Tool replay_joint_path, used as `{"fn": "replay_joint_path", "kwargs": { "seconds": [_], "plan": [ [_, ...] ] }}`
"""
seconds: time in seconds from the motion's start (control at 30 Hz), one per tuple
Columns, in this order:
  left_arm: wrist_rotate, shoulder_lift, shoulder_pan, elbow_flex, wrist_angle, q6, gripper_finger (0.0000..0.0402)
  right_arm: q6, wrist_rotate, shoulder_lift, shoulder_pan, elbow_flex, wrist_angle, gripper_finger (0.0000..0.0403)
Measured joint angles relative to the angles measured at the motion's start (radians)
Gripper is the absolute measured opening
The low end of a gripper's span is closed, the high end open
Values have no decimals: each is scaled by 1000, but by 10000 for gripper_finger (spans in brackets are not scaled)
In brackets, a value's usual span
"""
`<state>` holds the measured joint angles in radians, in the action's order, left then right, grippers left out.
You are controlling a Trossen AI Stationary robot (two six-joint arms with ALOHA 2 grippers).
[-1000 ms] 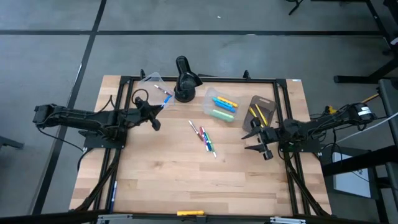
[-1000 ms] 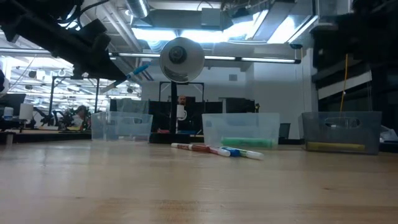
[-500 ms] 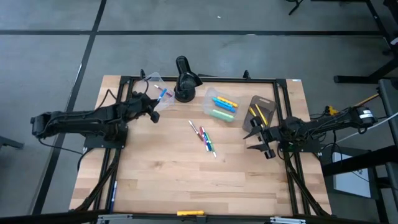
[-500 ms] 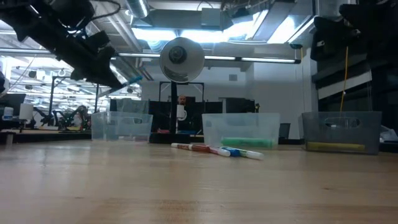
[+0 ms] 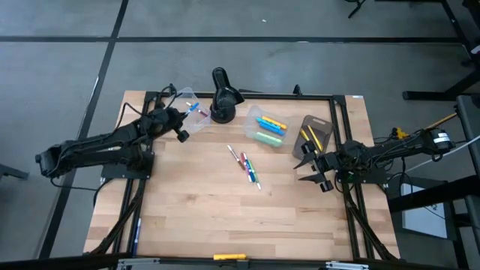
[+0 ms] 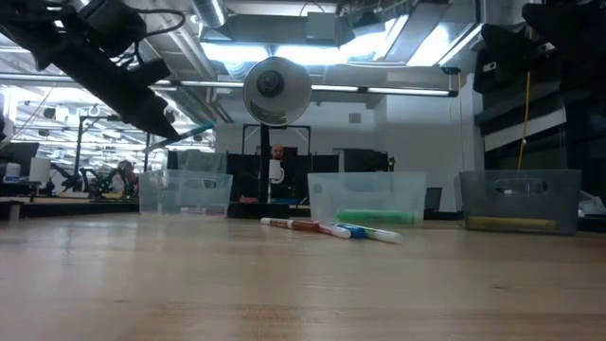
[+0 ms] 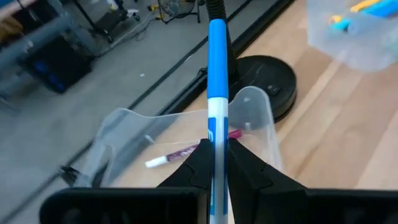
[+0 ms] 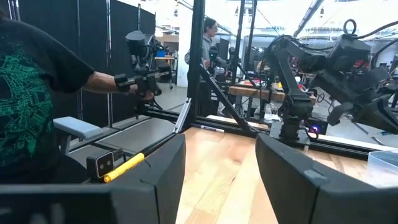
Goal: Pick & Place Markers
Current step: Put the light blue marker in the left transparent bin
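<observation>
Left gripper (image 7: 214,163): clamped on blue marker (image 7: 216,93)
Marker axis: points forward, over tub (image 7: 186,134)
Right gripper (image 5: 313,169): spread, idle

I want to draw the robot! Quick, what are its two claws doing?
Left gripper: shut on a blue marker, above the clear tub.
Right gripper: open, holding nothing.
</observation>
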<state>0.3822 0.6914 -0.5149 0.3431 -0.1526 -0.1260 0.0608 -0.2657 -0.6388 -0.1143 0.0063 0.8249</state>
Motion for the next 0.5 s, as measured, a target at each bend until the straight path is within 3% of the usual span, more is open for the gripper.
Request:
{"fn": "replay_joint_path", "kwargs": {
  "seconds": [0.17, 0.5],
  "plan": [
    [-2, 2, -42, 0, 3, -180, 21, -3, 0, 0, 0, 0, -9, 194],
    [92, 150, -70, 72, -7, -210, 21, -25, 0, 0, 0, 0, -23, 194]
  ]
}}
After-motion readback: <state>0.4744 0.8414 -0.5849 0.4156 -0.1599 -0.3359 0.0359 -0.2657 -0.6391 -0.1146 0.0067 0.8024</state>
